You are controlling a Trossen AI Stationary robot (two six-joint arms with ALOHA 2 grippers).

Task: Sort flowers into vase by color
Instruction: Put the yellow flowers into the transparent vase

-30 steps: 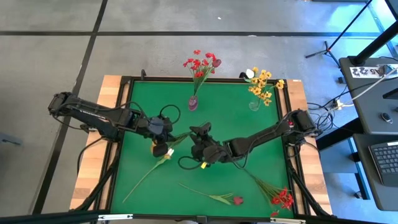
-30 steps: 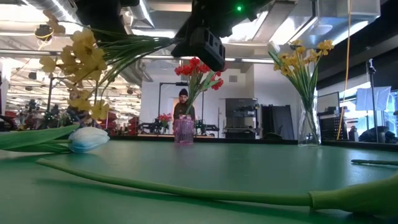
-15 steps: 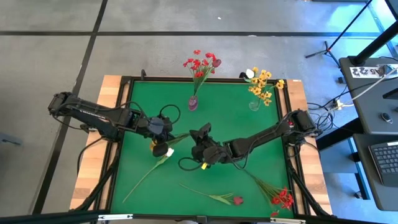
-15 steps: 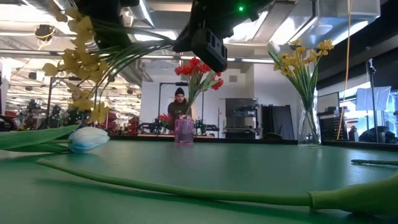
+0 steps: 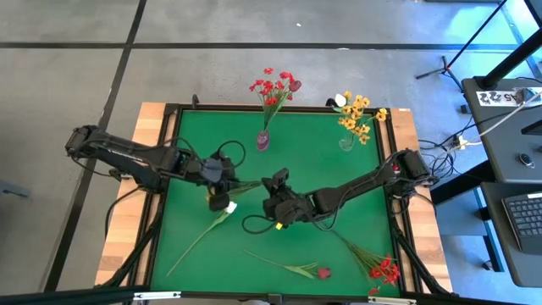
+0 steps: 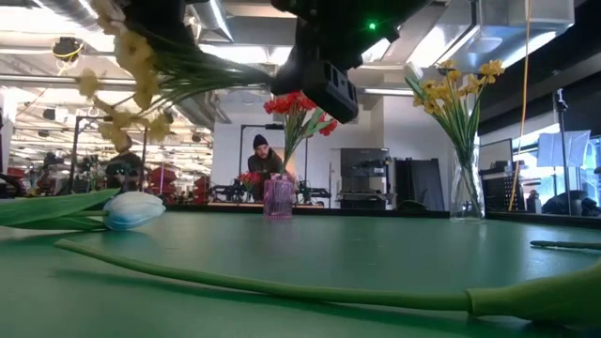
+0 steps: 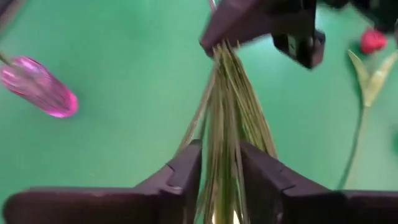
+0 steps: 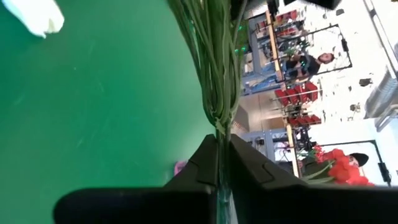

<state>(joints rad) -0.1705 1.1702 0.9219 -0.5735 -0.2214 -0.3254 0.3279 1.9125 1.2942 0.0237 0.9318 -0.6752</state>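
Observation:
A bunch of yellow-orange flowers (image 6: 141, 66) hangs in the air between both grippers, blossoms toward the table's left. My left gripper (image 5: 218, 180) is opening around its stems near the blossoms. My right gripper (image 5: 273, 185) is shut on the stem ends. A white-bud flower (image 5: 222, 212) lies flat on the green table below the left gripper. A pink vase (image 5: 263, 140) with red flowers and a clear vase (image 5: 347, 142) with yellow flowers and a white bud stand at the far edge. My left gripper is opening around the green stem bundle (image 7: 222, 168), its two fingers lying across the stems, a short way behind the blossoms. The bunch is lifted clear of the table. My right gripper pinches the bundle's free stem ends (image 8: 219, 121) between its two fingers, which lie along the stems and come from the table's right.
A dark red bud flower (image 5: 305, 271) lies near the near edge. A red blossom bunch (image 5: 385, 271) lies at the near right corner. The white bud (image 6: 131, 208) rests on the mat. A person (image 6: 263, 155) stands in the room beyond the table.
My left gripper has moved up and a little toward the far edge, raising the blossom end of the yellow bunch. My right gripper has shifted slightly toward the right. It has closed on the stem ends, and my left gripper has begun to open.

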